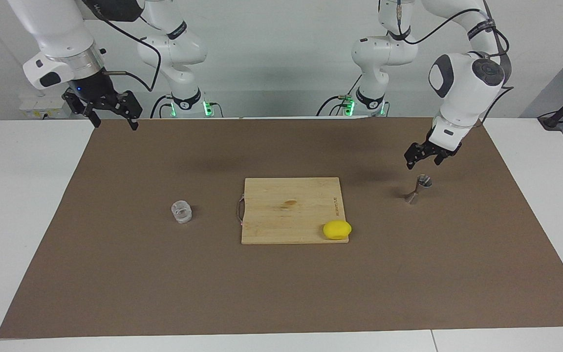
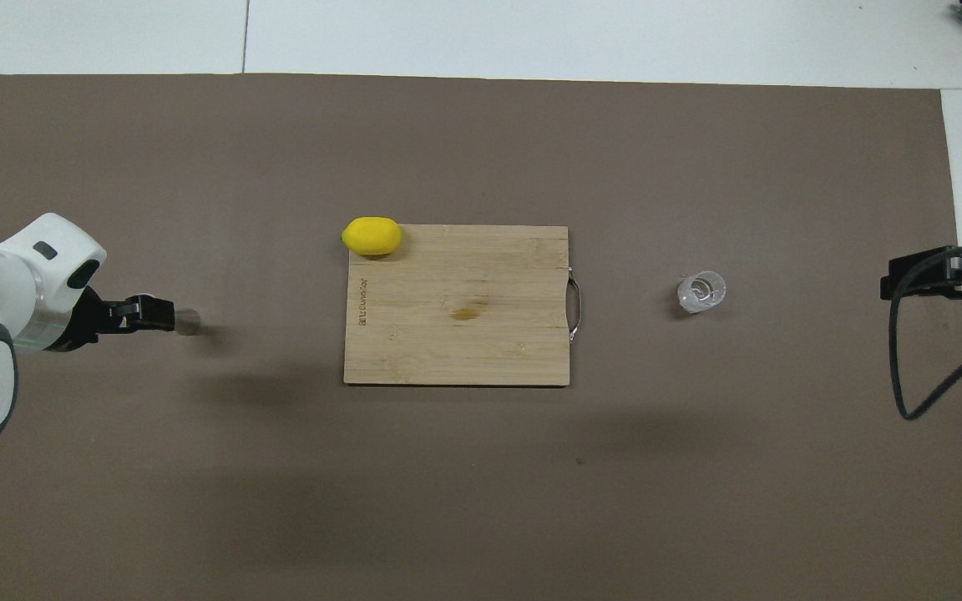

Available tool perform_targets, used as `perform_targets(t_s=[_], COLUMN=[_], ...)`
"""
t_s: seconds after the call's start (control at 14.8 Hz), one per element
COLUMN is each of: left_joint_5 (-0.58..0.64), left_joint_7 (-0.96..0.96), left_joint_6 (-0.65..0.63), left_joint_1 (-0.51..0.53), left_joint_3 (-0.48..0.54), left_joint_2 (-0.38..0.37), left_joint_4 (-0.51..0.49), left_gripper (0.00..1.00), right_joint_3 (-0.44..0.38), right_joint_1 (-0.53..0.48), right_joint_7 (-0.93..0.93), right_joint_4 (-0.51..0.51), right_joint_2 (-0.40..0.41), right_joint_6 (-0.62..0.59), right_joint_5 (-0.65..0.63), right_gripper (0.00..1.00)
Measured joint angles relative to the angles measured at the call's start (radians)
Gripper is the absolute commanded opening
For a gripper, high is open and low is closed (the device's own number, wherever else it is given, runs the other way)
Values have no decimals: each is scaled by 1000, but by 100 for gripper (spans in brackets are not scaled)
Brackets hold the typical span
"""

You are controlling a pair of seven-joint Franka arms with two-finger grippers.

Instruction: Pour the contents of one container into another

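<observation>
The clear glass tumbler (image 1: 182,211) (image 2: 701,292) stands on the brown mat toward the right arm's end, beside the cutting board. Toward the left arm's end stands the silvery hourglass jigger (image 1: 418,189); in the overhead view only its lower cone (image 2: 189,321) shows. My left gripper (image 1: 422,162) (image 2: 154,313) hangs open just above the jigger's top and does not touch it. High over the mat's edge at the right arm's end, my right gripper (image 1: 114,119) (image 2: 919,282) is open and empty.
A wooden cutting board (image 1: 281,222) (image 2: 456,334) with a metal handle lies mid-mat. A yellow lemon (image 1: 337,230) (image 2: 372,235) rests on the board's corner farthest from the robots, toward the left arm's end. White table (image 1: 17,220) surrounds the mat.
</observation>
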Motion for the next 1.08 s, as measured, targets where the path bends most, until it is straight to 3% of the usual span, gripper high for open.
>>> perform_targets(t_s=[0.27, 0.67, 0.81, 1.08], left_joint_5=[0, 0, -24, -217], left_joint_7=[3, 50, 190, 639], left_joint_6=[-15, -18, -18, -18], left_joint_1=[-17, -17, 4, 129], left_joint_3=[-2, 5, 13, 27], left_joint_2=[0, 0, 0, 8], left_joint_4=[0, 1, 16, 58], left_gripper=[100, 100, 100, 100], right_joint_3=[-5, -15, -16, -18], right_joint_1=[-24, -146, -166, -191], right_joint_7=[49, 53, 81, 334], right_joint_4=[-16, -33, -73, -126], right_joint_2=[-1, -1, 4, 55], right_joint_6=[6, 4, 4, 6], right_joint_5=[40, 155, 174, 274], right_gripper=[100, 100, 100, 100])
